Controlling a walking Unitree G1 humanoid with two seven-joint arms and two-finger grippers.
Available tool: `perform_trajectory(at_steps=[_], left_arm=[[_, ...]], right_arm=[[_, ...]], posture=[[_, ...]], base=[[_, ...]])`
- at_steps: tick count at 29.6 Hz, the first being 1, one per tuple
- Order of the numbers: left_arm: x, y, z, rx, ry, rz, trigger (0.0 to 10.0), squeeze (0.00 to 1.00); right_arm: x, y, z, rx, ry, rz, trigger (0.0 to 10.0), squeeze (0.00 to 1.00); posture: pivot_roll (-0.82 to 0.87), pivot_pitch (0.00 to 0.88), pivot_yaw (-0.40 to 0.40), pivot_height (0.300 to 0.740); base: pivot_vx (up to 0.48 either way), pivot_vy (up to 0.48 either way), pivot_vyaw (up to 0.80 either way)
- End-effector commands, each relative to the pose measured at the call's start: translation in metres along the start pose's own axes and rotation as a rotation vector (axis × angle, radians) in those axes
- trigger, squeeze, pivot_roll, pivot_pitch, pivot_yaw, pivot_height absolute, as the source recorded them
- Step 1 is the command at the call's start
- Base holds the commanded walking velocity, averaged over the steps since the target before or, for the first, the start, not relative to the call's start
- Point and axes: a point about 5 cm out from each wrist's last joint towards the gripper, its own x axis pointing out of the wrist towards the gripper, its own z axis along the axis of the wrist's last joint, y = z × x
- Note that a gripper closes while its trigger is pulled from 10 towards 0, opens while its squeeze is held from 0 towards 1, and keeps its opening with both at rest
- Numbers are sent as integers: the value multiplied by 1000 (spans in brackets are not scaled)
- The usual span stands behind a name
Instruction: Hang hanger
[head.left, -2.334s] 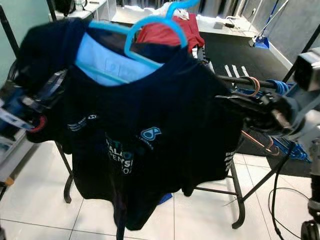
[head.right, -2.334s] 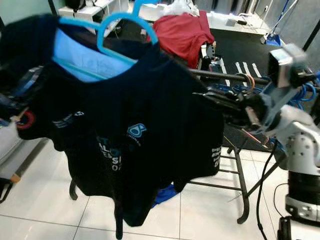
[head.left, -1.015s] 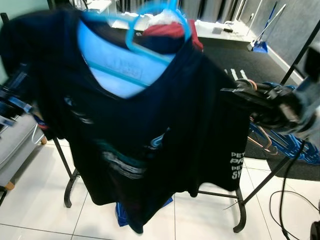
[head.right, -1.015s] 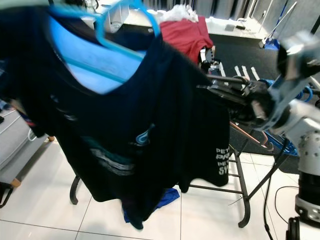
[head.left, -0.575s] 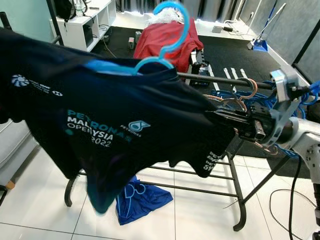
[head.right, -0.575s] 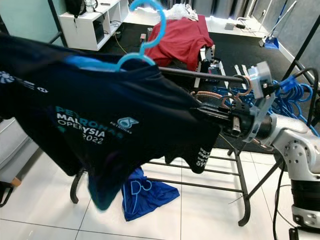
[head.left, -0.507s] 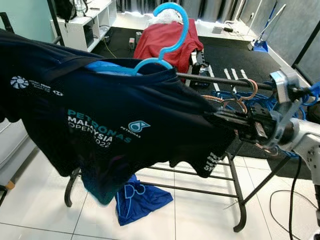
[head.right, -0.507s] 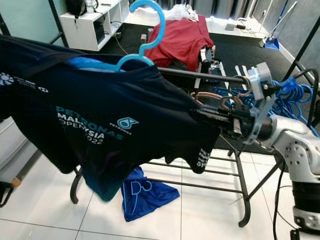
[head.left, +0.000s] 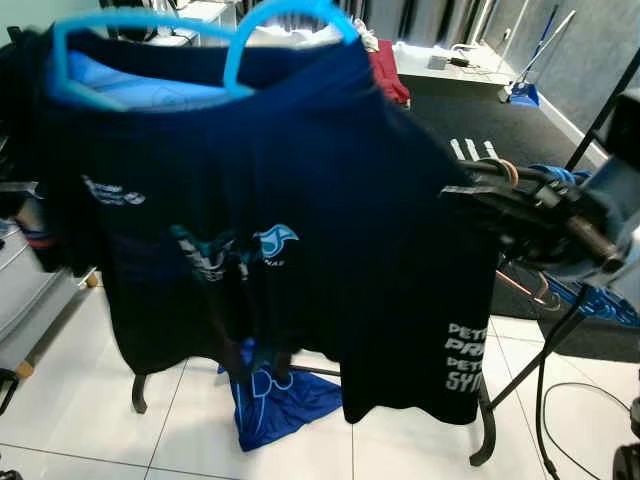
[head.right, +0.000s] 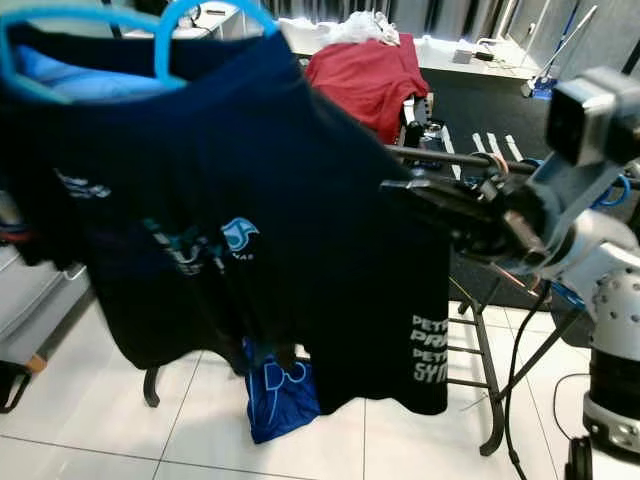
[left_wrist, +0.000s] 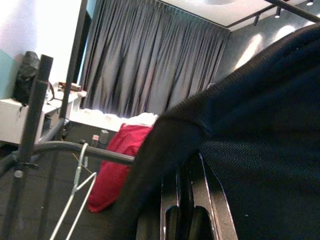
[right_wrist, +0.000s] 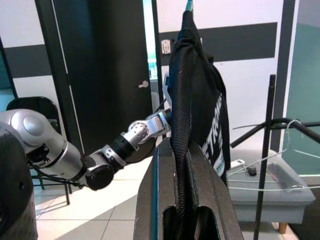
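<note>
A navy T-shirt (head.left: 280, 200) with teal print hangs on a light blue hanger (head.left: 285, 12), held up in front of me and facing me. My right gripper (head.left: 475, 195) is shut on the shirt's shoulder edge at the right; in the right wrist view the dark fabric (right_wrist: 182, 100) runs between the fingers (right_wrist: 150, 200). My left gripper (left_wrist: 186, 172) is shut on the shirt's other shoulder. The hanger's hook sits at the top of the eye views, apart from the black rack rail (head.right: 450, 157) behind the shirt.
The black clothes rack (head.left: 480, 440) stands behind on white tiles, with copper hangers (head.left: 505, 170) and blue hangers (head.left: 600, 300) on its rail. A red shirt (head.right: 365, 70) hangs further back. A blue cloth (head.left: 270, 400) lies on the floor under the rack.
The shirt has swung from a tilted, nearly flat hold to upright and facing me, higher and closer. Both grippers keep their hold.
</note>
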Motion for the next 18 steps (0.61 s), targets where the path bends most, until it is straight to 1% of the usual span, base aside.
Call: perform_trajectory(at_steps=[1, 6, 7, 8, 9, 11, 12, 13, 14, 15, 16, 18], left_arm=[[-4, 7, -22, -1, 108, 84, 0, 0], [-5, 7, -28, -3, 129, 91, 0, 0], [-5, -1, -33, -40, 141, 58, 0, 0], [-5, -1, -33, -40, 141, 58, 0, 0], [-4, -9, -40, -75, 163, 21, 0, 0], [-4, -9, -40, -75, 163, 21, 0, 0], [-5, -22, -50, -89, 203, -45, 0, 0], [-5, -22, -50, -89, 203, -45, 0, 0], [-6, -32, -57, -100, 236, -94, 0, 0], [-6, -32, -57, -100, 236, -94, 0, 0], [-8, -46, -66, -96, 282, -170, 0, 0], [-8, -46, -66, -96, 282, -170, 0, 0]], right_arm=[[1, 10, 21, -74, -91, 72, 0, 0], [2, 12, 23, -73, -99, 79, 0, 0], [2, 9, 24, -85, -120, 56, 0, 0], [2, 9, 24, -85, -120, 56, 0, 0], [3, 7, 25, -90, -140, 36, 0, 0], [3, 7, 25, -90, -140, 36, 0, 0], [4, 4, 22, -102, -127, 1, 0, 0], [4, 4, 22, -102, -127, 1, 0, 0], [6, 1, 19, -106, -110, -23, 0, 0], [6, 1, 19, -106, -110, -23, 0, 0], [7, -1, 14, -104, -65, -47, 0, 0], [7, -1, 14, -104, -65, -47, 0, 0]], posture=[[-11, 53, -40, 740], [-11, 55, -38, 740], [-11, 55, -38, 740], [-11, 55, -38, 740], [-4, 55, -37, 740], [-4, 55, -37, 740], [-3, 55, -36, 740], [-3, 55, -36, 740], [-3, 55, -36, 740], [-3, 55, -36, 740], [-7, 56, -36, 740], [-7, 56, -36, 740]], base=[[0, 0, 0], [0, 0, 0], [0, 0, 0], [0, 0, 0], [0, 0, 0], [0, 0, 0], [0, 0, 0], [0, 0, 0], [0, 0, 0], [0, 0, 0], [0, 0, 0], [0, 0, 0]])
